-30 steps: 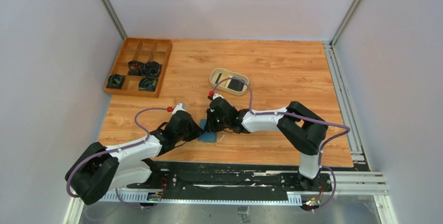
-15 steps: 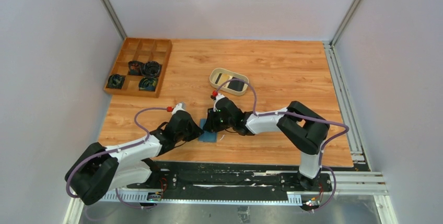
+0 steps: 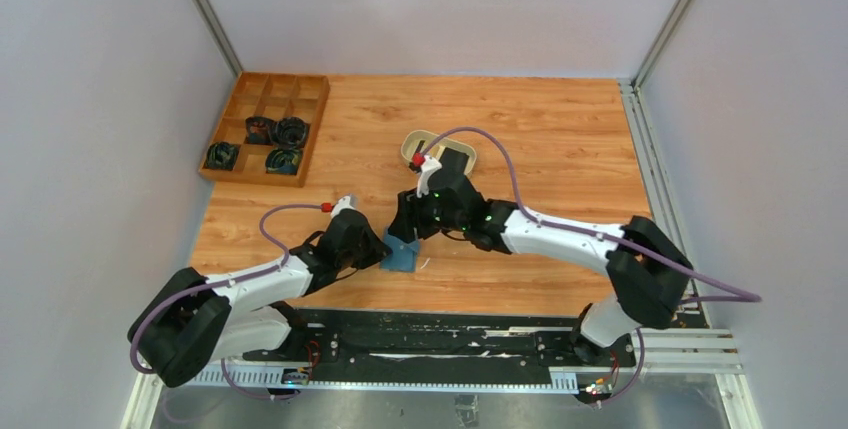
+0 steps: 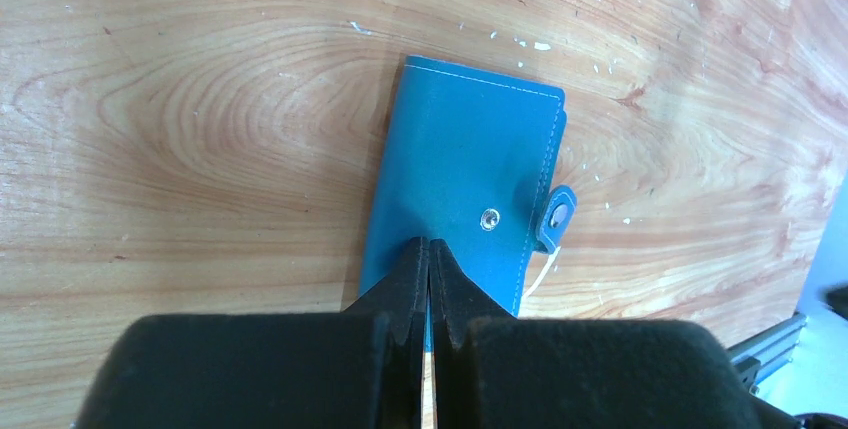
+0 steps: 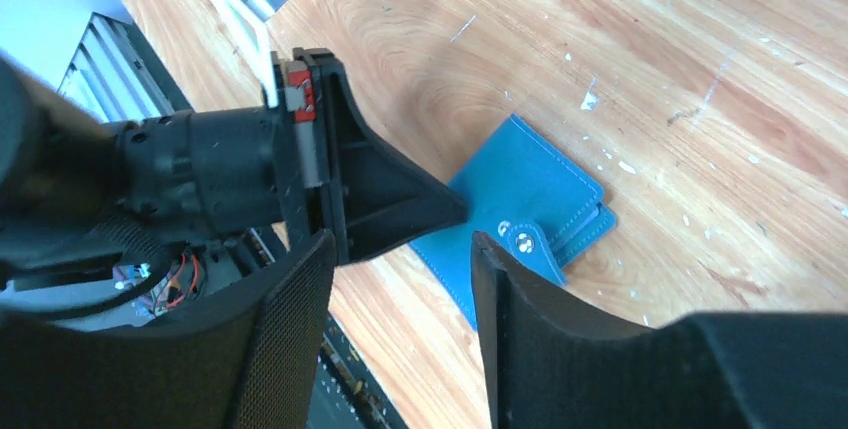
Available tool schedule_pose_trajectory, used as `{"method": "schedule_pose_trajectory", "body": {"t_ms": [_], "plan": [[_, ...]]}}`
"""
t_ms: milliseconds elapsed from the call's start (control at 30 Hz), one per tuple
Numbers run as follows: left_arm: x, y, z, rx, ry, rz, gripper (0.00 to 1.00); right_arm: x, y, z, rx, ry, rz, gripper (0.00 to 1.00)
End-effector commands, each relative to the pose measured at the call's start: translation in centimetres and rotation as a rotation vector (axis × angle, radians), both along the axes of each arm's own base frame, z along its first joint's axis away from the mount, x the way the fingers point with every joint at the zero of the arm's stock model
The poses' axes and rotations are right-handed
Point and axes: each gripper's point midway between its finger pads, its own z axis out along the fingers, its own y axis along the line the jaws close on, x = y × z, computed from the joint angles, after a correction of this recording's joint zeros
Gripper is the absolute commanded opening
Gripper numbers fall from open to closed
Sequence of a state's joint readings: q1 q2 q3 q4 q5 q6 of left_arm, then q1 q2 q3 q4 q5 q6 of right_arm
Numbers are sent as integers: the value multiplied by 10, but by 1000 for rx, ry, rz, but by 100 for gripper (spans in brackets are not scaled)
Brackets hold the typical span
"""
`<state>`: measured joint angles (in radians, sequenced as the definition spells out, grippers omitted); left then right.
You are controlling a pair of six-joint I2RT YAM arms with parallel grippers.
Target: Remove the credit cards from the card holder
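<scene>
One folded card holder (image 4: 465, 169), contents hidden, edge under closed left jaws

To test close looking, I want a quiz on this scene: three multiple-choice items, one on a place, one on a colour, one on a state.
1. Where on the table does the wallet lie? A far-left corner; B near edge, about midway across; C far-right corner.
2. What colour is the wallet? A red; B black; C teal-blue.
3. How is the wallet's snap tab? A undone; B fastened; C torn off.

Answers:
1 B, the top view shows it well toward the near edge, about midway across.
2 C, both wrist views show teal-blue.
3 A, the snap tab sticks out at the side and the stud is bare.
</scene>
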<state>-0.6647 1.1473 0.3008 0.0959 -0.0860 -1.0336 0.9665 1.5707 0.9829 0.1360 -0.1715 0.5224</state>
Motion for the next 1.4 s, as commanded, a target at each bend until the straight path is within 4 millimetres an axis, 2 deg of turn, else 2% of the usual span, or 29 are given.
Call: {"method": "schedule_pose_trajectory", "body": {"t_ms": [0,133,267,500,633,900,1000,1367], "plan": [[-24,26,-36,143,114,8,0,-5,-35,-19,-86,-10,-57,60],[-24,25,-37,141,115,6,0,-5,-58,-61,-82,118,-129,60],[-25,25,-39,143,122,3,0,-9,-61,-88,-4,211,-146,61],[-24,26,-36,142,114,8,0,-10,-44,-93,139,261,-138,61],[-24,27,-36,143,114,8,0,-13,-36,-98,215,356,-173,61],[-24,26,-35,142,110,9,0,-23,-34,-112,354,480,-222,55],[-24,26,-35,142,113,8,0,-24,-33,-111,409,512,-231,54],[-23,26,-35,145,113,6,0,-25,-28,-124,480,583,-247,52]]}}
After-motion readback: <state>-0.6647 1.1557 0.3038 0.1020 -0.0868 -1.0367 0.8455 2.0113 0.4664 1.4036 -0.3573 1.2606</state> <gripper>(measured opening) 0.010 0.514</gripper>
